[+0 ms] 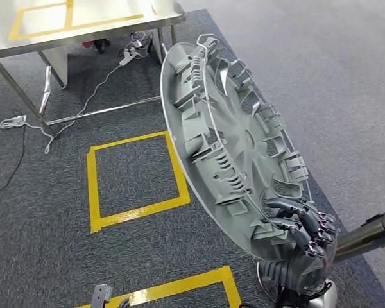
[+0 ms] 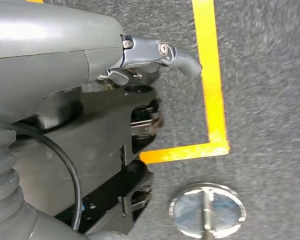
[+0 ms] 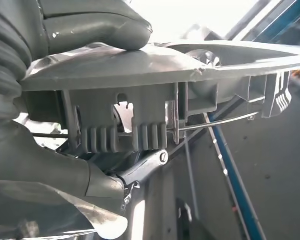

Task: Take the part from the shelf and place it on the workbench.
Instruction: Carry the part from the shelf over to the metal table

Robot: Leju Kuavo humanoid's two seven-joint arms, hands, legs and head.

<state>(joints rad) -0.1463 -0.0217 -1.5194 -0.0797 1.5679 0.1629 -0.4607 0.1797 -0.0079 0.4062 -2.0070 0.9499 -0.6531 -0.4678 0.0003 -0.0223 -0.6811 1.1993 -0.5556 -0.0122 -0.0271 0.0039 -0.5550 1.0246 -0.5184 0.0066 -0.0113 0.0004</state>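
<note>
One part (image 1: 229, 144) in play: a big round grey plastic wheel cover, seen from its back side. Inner face is busy with moulded ribs, clips and slotted tabs around the rim, plus a thin wire ring running through the clips. Small dimple at the centre. It sits tilted in the air above the grey carpet (image 1: 335, 96), well clear of the floor, upper edge toward the workbench (image 1: 84, 19), lower edge down at the right hand (image 1: 307, 228).

Right hand grips the cover at that lower rim; dark fingers (image 1: 297, 215) curl over the inner face. In the right wrist view the thick grey thumb (image 3: 99, 25) presses flat on one face of the cover (image 3: 148, 70) and a finger (image 3: 141, 170) hooks under the ribbed clip block on the other side, so the rim is clamped between them. Right forearm (image 1: 369, 234) comes in from the bottom edge.

Left hand (image 2: 152, 75) hangs over the carpet holding nothing; one finger (image 2: 178, 57) sticks out nearly straight, the rest are mostly hidden behind the hand's own grey body, so open vs curled: can't tell.

Workbench is a metal-topped table at the top left, with yellow tape (image 1: 74, 22) marked on it. White cables (image 1: 84, 102) trail on the carpet under it. A yellow tape square (image 1: 132, 179) lies on the floor between bench and robot, another tape line (image 1: 190, 285) nearer. A round shiny metal floor plate (image 2: 207, 210) lies just beside a tape corner (image 2: 216, 142) in the left wrist view.
</note>
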